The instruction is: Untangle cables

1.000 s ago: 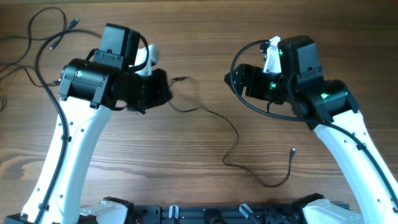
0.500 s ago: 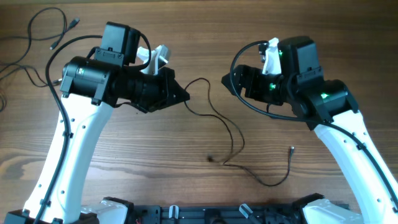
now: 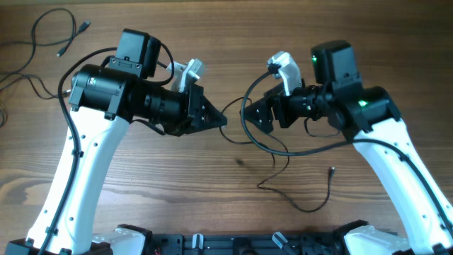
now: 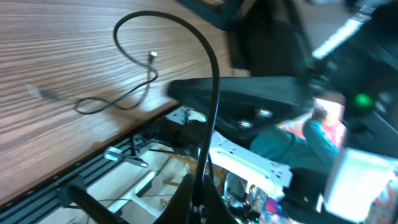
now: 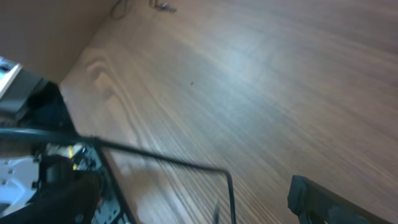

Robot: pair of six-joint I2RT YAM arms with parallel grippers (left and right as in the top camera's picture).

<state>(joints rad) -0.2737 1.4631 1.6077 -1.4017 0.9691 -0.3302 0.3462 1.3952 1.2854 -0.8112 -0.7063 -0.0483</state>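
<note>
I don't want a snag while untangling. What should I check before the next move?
1. The left gripper is shut on the cable: ok.
2. The right gripper is open: ok.
3. The cable sits between the right gripper's fingers: cannot tell.
4. The plug lies free on the table: ok.
5. The held cable is apart from the other cables at the far left corner: ok.

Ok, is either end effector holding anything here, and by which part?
The left end effector is shut on a thin black cable, pinching it along the cord, away from its plug. The right end effector is open and holds nothing.
</note>
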